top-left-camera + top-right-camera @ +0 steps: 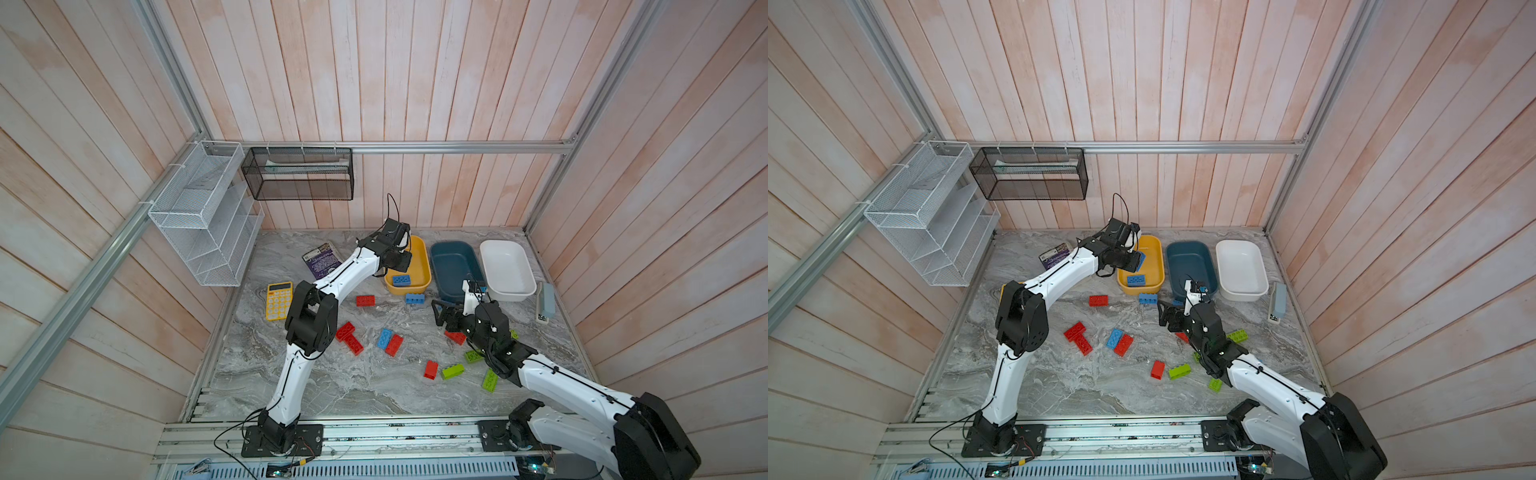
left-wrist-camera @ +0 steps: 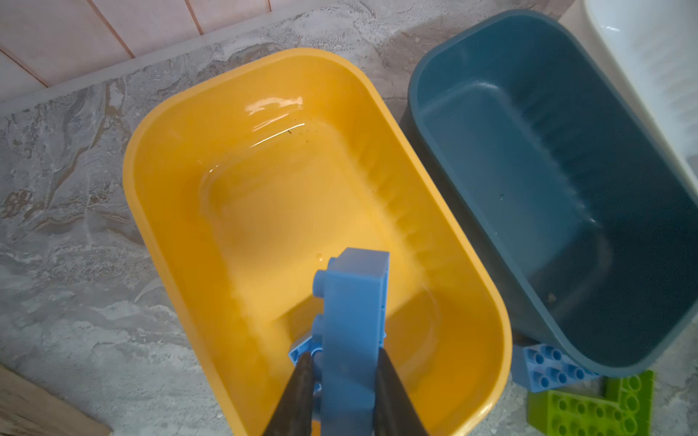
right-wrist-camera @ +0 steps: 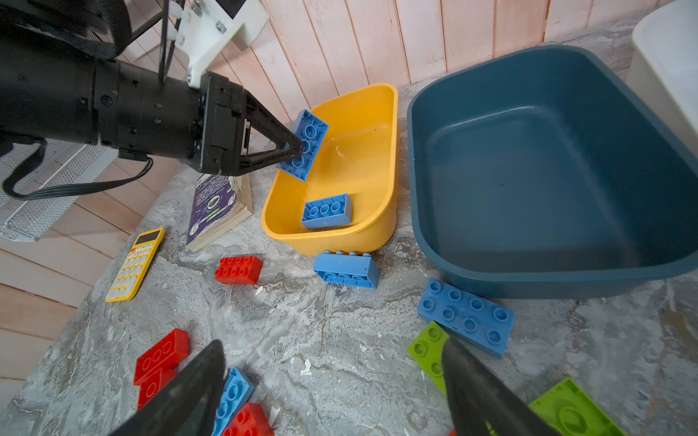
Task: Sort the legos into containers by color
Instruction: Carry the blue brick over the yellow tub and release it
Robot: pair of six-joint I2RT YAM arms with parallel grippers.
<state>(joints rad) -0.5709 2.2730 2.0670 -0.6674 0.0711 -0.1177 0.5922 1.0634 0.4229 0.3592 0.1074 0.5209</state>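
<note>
The left end effector [image 3: 298, 149] clamps a blue lego [image 3: 311, 132] over the yellow tub [image 3: 393, 151], where another blue lego [image 3: 326, 211] lies, while the right end effector [image 3: 332, 341] gapes, seemingly empty, above loose legos [image 3: 466, 319] on the surface [image 3: 321, 302].

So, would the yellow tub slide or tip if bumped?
Probably slide: the yellow tub looks like light glossy plastic on a smooth tabletop, with only one blue brick inside. Tipping seems unlikely, as it is wide and low.

Brick [image 1: 401, 280] inside leftmost tub [image 1: 419, 258]
</note>
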